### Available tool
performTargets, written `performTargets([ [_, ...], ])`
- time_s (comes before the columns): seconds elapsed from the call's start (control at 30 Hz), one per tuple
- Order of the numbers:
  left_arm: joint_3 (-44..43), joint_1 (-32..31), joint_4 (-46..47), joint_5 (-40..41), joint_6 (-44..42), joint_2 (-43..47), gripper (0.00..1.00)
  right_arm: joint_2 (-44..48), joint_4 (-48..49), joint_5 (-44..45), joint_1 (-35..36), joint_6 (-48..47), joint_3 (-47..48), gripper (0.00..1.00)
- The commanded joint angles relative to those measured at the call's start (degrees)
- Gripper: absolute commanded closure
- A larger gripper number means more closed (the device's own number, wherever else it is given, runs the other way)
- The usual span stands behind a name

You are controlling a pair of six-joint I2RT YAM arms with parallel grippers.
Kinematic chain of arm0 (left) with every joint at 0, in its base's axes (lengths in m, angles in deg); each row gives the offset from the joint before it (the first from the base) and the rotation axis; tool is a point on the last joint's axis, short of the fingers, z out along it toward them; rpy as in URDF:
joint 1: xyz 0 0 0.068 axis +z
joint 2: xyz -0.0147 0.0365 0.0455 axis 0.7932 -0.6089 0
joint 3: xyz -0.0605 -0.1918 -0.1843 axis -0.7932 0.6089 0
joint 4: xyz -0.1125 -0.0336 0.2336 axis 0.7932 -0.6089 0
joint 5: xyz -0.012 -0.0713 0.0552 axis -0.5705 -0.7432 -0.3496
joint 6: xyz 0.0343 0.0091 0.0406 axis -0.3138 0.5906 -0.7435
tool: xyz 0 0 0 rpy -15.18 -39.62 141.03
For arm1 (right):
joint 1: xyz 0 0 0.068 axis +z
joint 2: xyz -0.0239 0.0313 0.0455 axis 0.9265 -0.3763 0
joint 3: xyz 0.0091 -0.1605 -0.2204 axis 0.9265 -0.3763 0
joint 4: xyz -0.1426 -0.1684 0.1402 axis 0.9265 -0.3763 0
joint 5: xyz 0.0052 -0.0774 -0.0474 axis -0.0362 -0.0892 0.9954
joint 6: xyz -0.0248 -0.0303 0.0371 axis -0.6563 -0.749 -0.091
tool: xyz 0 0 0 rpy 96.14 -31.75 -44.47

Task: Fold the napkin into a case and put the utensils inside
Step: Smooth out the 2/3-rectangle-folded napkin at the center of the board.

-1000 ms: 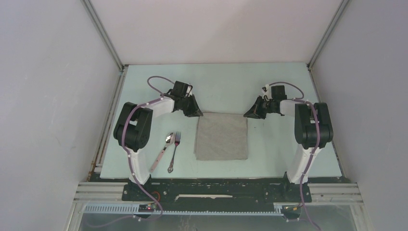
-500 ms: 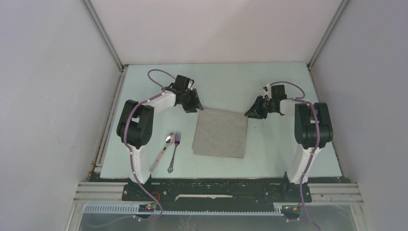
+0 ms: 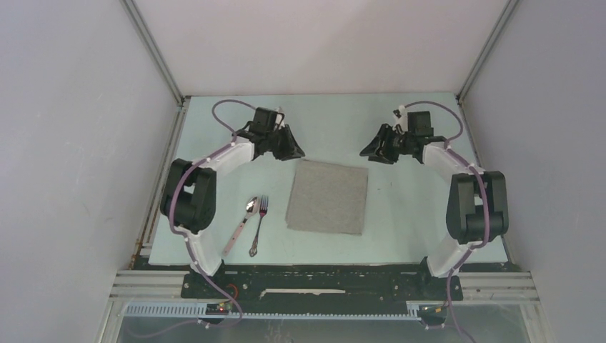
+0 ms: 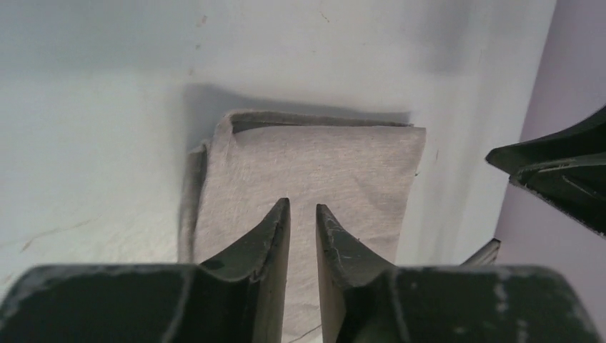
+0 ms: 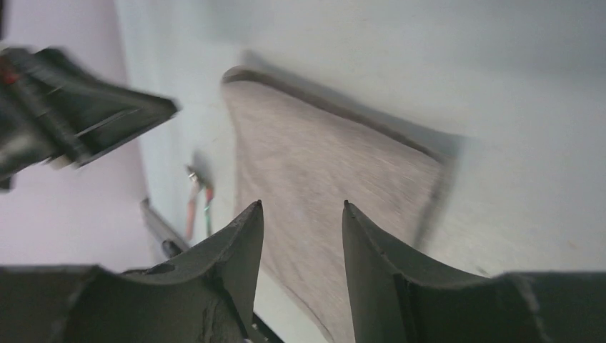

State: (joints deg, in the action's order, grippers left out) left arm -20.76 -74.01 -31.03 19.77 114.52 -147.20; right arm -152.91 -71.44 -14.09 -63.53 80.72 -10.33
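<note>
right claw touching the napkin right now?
Apart. The top external view shows bare table between the right claw and the napkin's far right corner; in the right wrist view its open fingers hold nothing.

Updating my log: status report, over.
Left gripper, right gripper open, empty, by far corners of grey square cloth napkin. Napkin flat, folding unfinished. To its left: pink-handled metal spoon, all-metal fork. Nothing blocking.

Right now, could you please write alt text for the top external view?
A grey napkin lies flat, ungripped. The left fingers and right fingers sit beyond its far corners; a pale-handled spoon and a metal fork lie side by side to its left.
</note>
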Motion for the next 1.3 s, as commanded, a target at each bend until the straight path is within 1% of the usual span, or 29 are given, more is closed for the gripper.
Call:
performTargets([
  [0.0,-0.20,0.06,8.25,-7.84,5.55,-7.91,0.77,-7.30,13.84,-17.49,0.61,8.88,-3.73,0.47],
  [0.1,-2.02,1.10,9.60,-6.57,5.85,-12.77,0.77,-12.27,17.33,-18.80,-0.14,10.34,-3.98,0.47],
  [0.17,-4.12,2.16,8.46,-6.85,6.17,-16.86,0.79,-14.70,17.12,-17.94,-0.80,10.12,-4.11,0.47],
  [0.23,-4.28,2.99,8.35,-6.07,6.80,-18.71,0.79,-15.32,14.26,-14.20,-1.52,8.12,-4.52,0.47],
  [0.3,-3.95,3.67,7.94,-5.17,6.87,-19.00,0.79,-14.24,9.33,-8.49,-1.86,5.85,-4.46,0.47],
  [0.4,-3.93,3.89,6.47,-3.75,5.65,-16.97,0.76,-10.24,4.48,-2.22,-1.88,3.09,-3.82,0.47],
  [0.5,-3.39,3.31,6.17,-5.53,5.37,-12.66,0.69,-5.04,-0.66,1.51,-0.77,0.40,-2.11,0.46],
  [0.57,-2.55,2.47,5.79,-7.09,5.56,-9.06,0.65,-1.44,-3.28,1.93,0.53,-0.38,-1.35,0.46],
  [0.63,-0.15,1.54,6.47,-8.67,6.21,-5.27,0.61,1.57,-5.09,-0.25,2.32,-0.59,-1.47,0.45],
  [0.7,3.60,0.28,7.91,-9.92,6.87,-1.24,0.58,4.29,-2.79,-5.60,4.24,1.44,-4.71,0.45],
  [0.8,10.06,-1.72,10.00,-9.65,6.76,1.65,0.57,6.89,7.43,-12.87,6.78,7.63,-13.70,0.45],
  [0.9,16.56,-2.21,12.63,-9.10,6.93,1.61,0.56,7.41,15.40,-14.26,7.61,11.40,-23.51,0.45],
  [0.97,20.57,-2.21,13.24,-8.29,6.01,1.05,0.55,6.61,17.79,-13.88,7.31,11.03,-27.74,0.45],
  [1.03,23.01,-2.22,13.25,-7.03,4.97,0.62,0.54,6.18,16.85,-11.49,6.61,9.31,-30.24,0.45],
  [1.13,25.53,-2.21,12.04,-4.36,3.12,2.08,0.53,8.39,11.46,-6.57,5.68,6.13,-31.75,0.46],
  [1.2,25.55,-2.58,9.22,-1.51,1.28,4.68,0.52,12.69,6.83,-2.32,6.14,4.49,-31.64,0.46],
  [1.27,25.13,-3.78,6.50,-0.49,-0.15,8.36,0.49,18.21,2.37,1.06,7.56,3.65,-30.98,0.45],
])
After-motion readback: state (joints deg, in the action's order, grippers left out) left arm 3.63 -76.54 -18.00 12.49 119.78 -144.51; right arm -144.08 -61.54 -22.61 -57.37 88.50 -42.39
